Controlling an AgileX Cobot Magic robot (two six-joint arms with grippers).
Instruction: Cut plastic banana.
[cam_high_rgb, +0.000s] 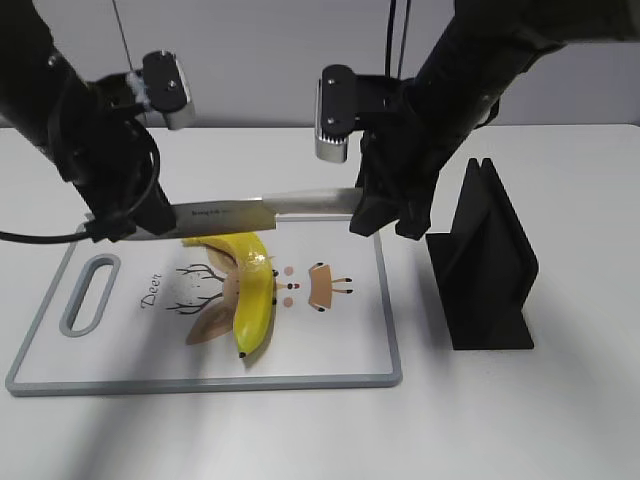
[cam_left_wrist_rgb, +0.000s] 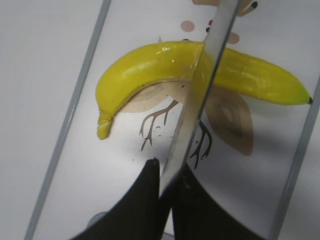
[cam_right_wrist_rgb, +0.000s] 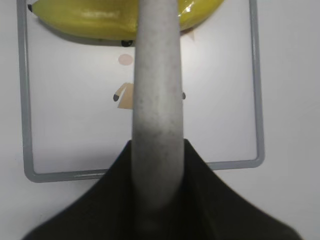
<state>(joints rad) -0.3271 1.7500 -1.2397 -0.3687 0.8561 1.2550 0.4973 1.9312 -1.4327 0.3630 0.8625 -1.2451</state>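
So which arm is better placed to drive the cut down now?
Probably the right: its gripper is shut on the knife handle, blade held above the plastic banana. The left gripper only pinches the blade's tip end.

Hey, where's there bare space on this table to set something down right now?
Bare white table runs along the front edge, below the grey-rimmed white cutting board and in front of the black angled knife stand. The strip right of that stand is bare too. The board's middle is crowded: the glossy yellow plastic banana, the steel knife above it, and both arms.
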